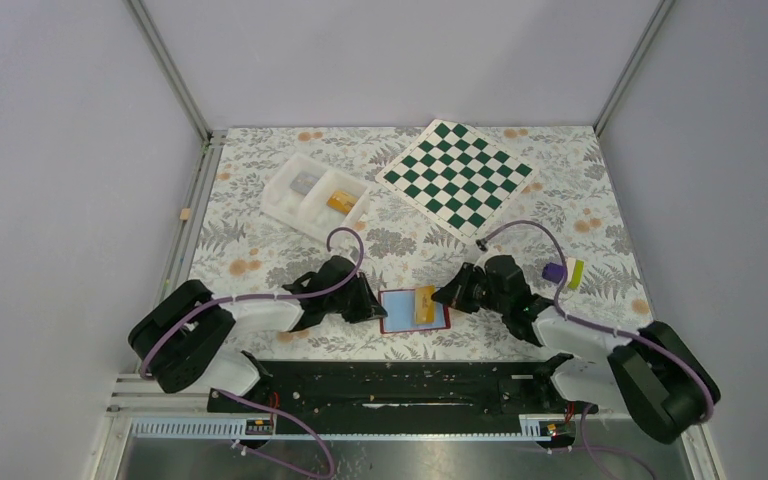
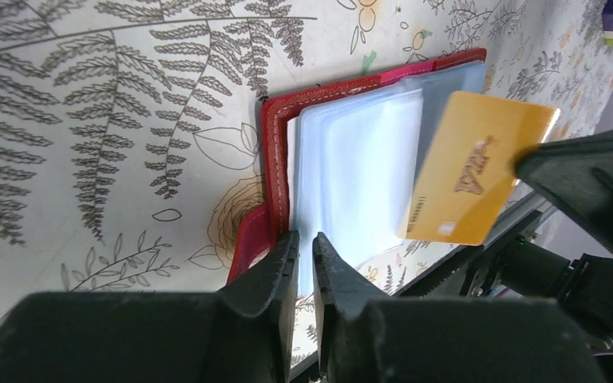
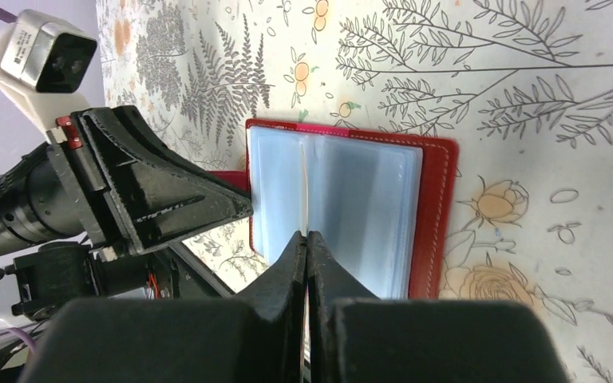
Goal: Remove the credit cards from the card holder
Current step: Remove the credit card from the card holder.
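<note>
The card holder (image 1: 400, 312) lies open on the flowered table, a red wallet with pale blue sleeves (image 2: 359, 175) (image 3: 367, 207). An orange-yellow credit card (image 2: 479, 167) (image 1: 426, 303) hangs tilted over its right half. My right gripper (image 1: 442, 296) (image 3: 306, 236) is shut on that card's edge, and in the right wrist view the card shows only edge-on. My left gripper (image 1: 375, 305) (image 2: 304, 239) has its jaws almost together, tips down on the holder's left edge beside the red tab (image 2: 249, 239). I cannot tell whether they pinch anything.
A white two-compartment tray (image 1: 272, 203) stands at the back left, with an orange-yellow card (image 1: 341, 201) in one side. A green and white chessboard (image 1: 455, 175) lies at the back middle. A purple and green block (image 1: 563, 272) sits behind my right arm.
</note>
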`<state>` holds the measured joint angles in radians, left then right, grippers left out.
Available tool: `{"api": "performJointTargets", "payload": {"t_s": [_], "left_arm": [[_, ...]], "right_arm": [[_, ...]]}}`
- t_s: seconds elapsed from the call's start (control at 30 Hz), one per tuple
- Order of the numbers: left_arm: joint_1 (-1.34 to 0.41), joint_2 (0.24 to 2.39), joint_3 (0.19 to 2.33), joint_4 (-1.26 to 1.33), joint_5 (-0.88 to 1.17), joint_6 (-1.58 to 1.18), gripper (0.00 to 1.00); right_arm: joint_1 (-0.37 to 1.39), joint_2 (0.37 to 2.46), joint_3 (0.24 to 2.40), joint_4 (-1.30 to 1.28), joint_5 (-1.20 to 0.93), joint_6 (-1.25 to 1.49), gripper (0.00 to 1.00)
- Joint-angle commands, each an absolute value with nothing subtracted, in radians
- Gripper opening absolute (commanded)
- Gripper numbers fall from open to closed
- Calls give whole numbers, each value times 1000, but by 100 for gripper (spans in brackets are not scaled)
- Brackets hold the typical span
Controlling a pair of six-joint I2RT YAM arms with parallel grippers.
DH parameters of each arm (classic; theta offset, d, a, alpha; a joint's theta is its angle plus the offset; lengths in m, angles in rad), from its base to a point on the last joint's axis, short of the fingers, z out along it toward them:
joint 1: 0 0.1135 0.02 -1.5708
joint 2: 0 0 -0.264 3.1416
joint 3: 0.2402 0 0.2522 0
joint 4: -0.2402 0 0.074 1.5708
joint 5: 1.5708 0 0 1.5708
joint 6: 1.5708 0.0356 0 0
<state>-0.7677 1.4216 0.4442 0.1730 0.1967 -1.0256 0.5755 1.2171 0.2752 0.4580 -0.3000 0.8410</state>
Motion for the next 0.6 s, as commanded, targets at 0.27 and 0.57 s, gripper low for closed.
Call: {"api": "performJointTargets", "payload": {"t_s": [0.27, 0.57], "left_arm": [[-765, 1212, 521, -15, 173, -944, 43], [-782, 1178, 480, 368, 414, -1007, 61]], "right_arm": [[567, 871, 286, 245, -223, 904, 0], [569, 796, 233, 444, -327, 1090, 0]]}}
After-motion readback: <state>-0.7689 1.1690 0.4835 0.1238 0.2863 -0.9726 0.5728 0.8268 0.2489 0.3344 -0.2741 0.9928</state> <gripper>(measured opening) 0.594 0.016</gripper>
